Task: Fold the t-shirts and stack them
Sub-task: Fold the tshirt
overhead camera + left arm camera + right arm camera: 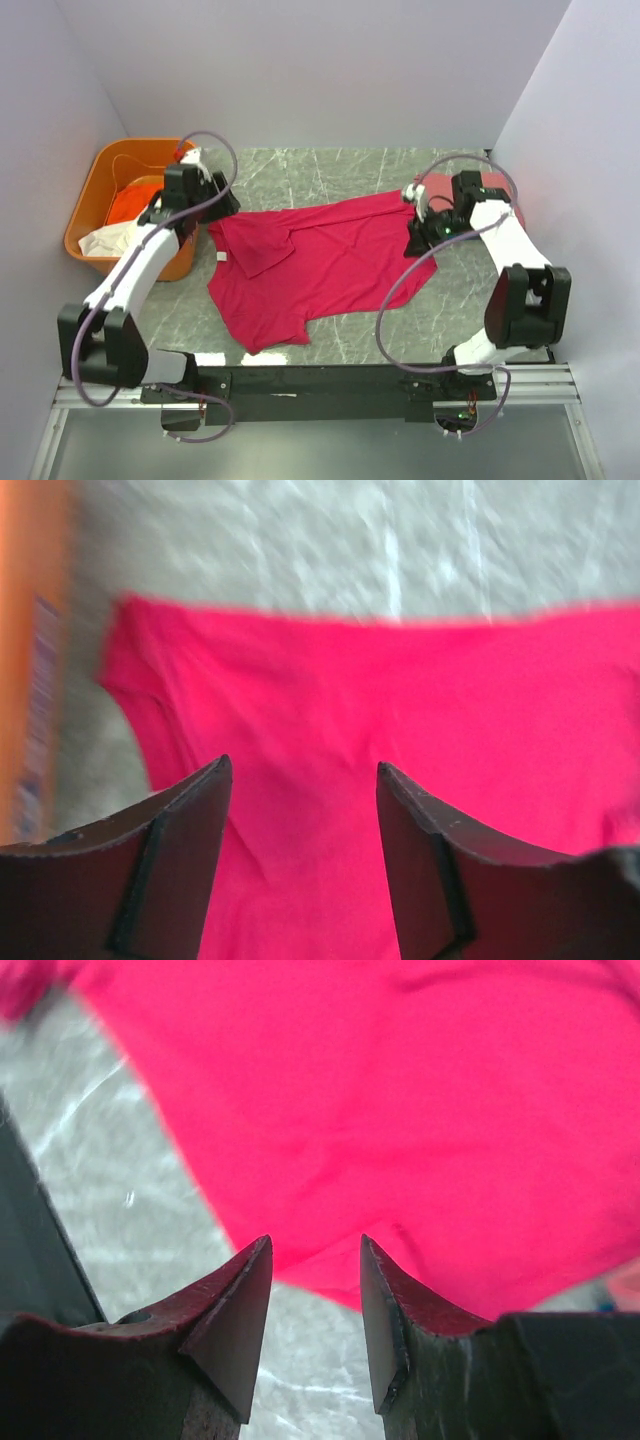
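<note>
Left arm stretched toward the far-left, left gripper (300, 770) angled down over the far-left sleeve of the crimson t-shirt (330, 260), just beside the orange tub (88, 205). Jaws apart, nothing between them.
Right arm elbow-bent at the right edge; right gripper (315, 1245) well above the shirt's right hem, jaws also apart, nothing clamped.
Shirt lies spread mid-worktop (440, 310), one sleeve folded in.
Small white neck tag (222, 257) and the strip label on the tub wall are both unreadable.
</note>
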